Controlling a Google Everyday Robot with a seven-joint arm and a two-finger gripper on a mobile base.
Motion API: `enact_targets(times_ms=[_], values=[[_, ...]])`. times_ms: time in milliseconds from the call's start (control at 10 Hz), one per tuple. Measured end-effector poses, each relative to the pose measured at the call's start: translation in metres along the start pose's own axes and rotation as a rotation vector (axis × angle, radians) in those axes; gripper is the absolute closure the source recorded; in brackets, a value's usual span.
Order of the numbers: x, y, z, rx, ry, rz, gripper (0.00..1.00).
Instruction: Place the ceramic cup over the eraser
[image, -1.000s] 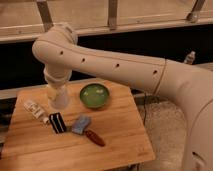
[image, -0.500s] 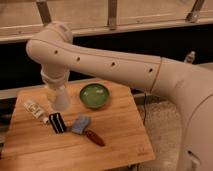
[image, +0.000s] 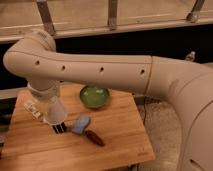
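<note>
The ceramic cup (image: 53, 112) is a small white cup hanging under the wrist of my arm, at the left of the wooden table (image: 115, 145). My gripper (image: 50, 102) is shut on it; the wrist and the cup hide the fingers. The eraser (image: 59, 128), black with white stripes, lies on the table, lower in my view than the cup. The cup's lower rim covers the eraser's far end. I cannot tell whether the two touch.
A green bowl (image: 95, 96) sits at the back middle of the table. A blue-grey pad (image: 80, 124) and a dark red oblong thing (image: 95, 138) lie right of the eraser. A white labelled bottle (image: 33, 109) lies at the left edge. My arm spans the whole view.
My arm has moved sideways at the same height, bringing the cup across my view of the eraser's far end. The things on the table have not moved.
</note>
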Motion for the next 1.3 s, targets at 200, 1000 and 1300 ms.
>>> enact_targets(times_ms=[200,1000,1300], values=[[-0.004,-0.001,0.004,-0.006,-0.004,-0.023,1.0],[-0.024,-0.007,0.047,-0.057,-0.021,-0.065,1.0],[-0.03,-0.005,0.064,-0.077,-0.014,-0.08,1.0]])
